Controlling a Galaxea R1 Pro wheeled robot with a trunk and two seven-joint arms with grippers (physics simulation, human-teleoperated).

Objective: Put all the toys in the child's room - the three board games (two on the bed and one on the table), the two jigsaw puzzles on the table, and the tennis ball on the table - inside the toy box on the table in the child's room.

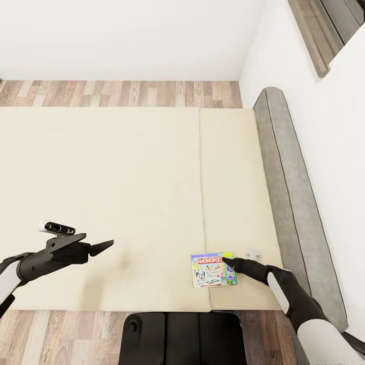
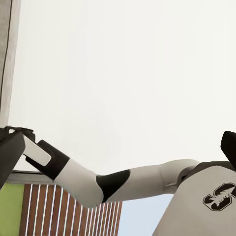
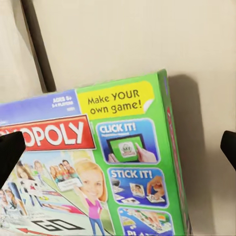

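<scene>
Both arms are clad in white shells with black joint sections, tapering to matte black wrists. The left end effector (image 1: 104, 247) is angular black, with two pointed fingers and a small black-and-white camera module (image 1: 58, 228) mounted above it. The right end effector (image 1: 228, 262) is likewise black and slim. The trunk (image 2: 209, 196) is pale grey with a black block-letter S emblem (image 2: 220, 195). The base (image 1: 182, 337) is glossy black with rounded panels.

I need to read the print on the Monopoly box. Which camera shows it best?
The right wrist view: the Monopoly box is close enough there to read its lettering. The head view shows the whole box, small, on the bed by the right gripper.
</scene>
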